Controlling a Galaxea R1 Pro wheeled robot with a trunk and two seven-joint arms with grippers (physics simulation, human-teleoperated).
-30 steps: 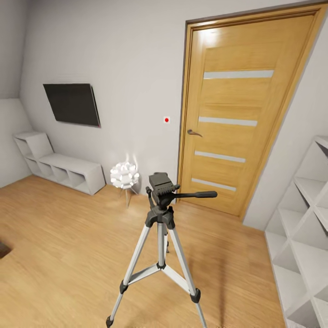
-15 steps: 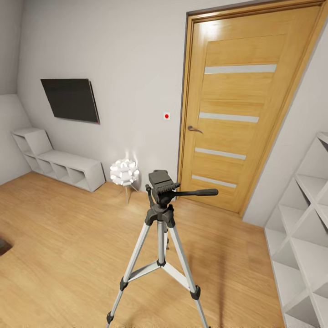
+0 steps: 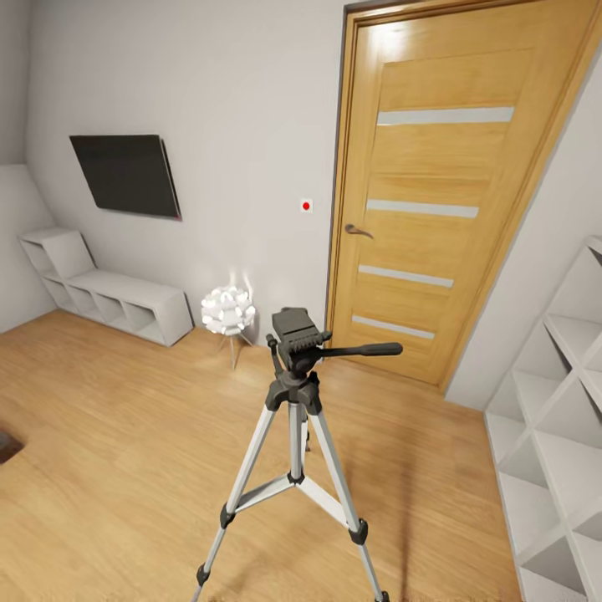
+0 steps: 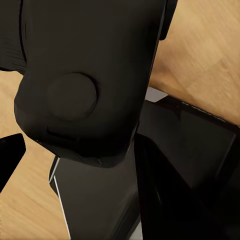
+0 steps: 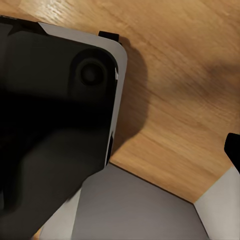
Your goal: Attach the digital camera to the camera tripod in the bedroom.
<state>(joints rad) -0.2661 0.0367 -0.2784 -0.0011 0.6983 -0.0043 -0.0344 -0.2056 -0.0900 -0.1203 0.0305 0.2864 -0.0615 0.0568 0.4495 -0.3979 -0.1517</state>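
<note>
Camera tripod (image 3: 294, 418) stands on the bedroom floor ahead of you, head bare, near the door (image 3: 435, 209). Neither claw's state can be told. Approach squarely; avoid its 3 legs.

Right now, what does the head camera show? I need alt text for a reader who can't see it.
A silver-legged camera tripod stands on a wood plank floor, its black head bare. Behind it are an oak door, a small white spiky lamp, a black wall TV and white cubby shelves.
</note>
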